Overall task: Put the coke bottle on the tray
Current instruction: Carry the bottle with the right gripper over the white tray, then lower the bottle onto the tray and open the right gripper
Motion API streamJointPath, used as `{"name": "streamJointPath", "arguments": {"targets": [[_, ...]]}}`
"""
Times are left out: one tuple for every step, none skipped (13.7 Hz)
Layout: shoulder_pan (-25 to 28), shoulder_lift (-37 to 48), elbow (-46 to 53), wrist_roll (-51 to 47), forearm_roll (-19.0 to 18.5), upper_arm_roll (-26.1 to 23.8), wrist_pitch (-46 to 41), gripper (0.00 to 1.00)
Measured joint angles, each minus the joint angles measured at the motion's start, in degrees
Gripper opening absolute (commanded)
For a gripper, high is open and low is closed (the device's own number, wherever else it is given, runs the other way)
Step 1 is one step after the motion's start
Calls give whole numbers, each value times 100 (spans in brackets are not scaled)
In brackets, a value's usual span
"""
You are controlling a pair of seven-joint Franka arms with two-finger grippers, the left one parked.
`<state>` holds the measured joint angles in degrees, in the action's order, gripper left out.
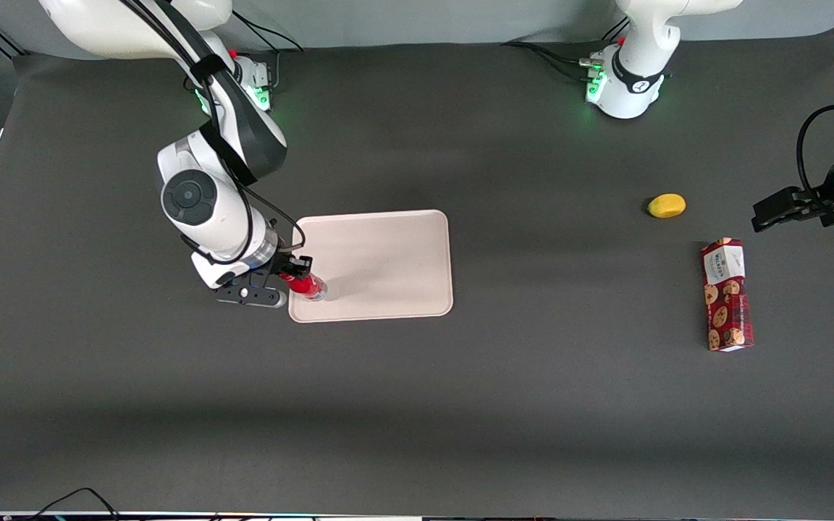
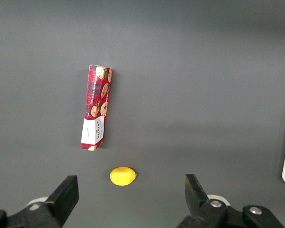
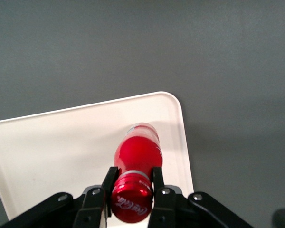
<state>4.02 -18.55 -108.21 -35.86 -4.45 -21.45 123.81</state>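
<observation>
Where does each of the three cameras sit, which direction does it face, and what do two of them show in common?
Front view: high, facing both robots, looking down on the table; shows both arms, the gripper holding the coke bottle over the tray.
Right wrist view: on the working arm, looking down; its fingers clamp the bottle's cap.
Left wrist view: on the parked arm, looking down at the cookie box and lemon; front view shares these.

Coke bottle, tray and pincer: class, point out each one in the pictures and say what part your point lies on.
coke bottle (image 3: pixel 137 154): right wrist view, red body below the cap.
tray (image 1: pixel 388 253): front view, bare flat surface.
pincer (image 3: pixel 133 183): right wrist view, between fingertips shut on the bottle's neck.
</observation>
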Motion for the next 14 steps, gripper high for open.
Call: {"name": "streamJointPath", "arguments": {"targets": [[-1,-51,-19,0,-87,0,18,0],[-4,-88,-30,0,-172,1,29,0],[-9,-121,-32,0,-222,2,43,0],[-12,-141,-35,0,-246,7,56,0],[-14,-150,-38,0,-258,14,59,0],[-17,-160,-42,0,-261,19,59,0],[-19,-176,-47,0,-262,24,62,0],[-20,-198,-50,0,-262,29,76,0],[-20,-228,-51,0,-263,35,91,0],[-20,-248,-38,0,-280,38,100,14],[-19,-252,-33,0,-353,37,100,24],[-19,-254,-30,0,-441,35,101,53],[-18,-255,-29,0,-486,34,101,75],[-19,-260,-30,0,-507,36,101,79]]}}
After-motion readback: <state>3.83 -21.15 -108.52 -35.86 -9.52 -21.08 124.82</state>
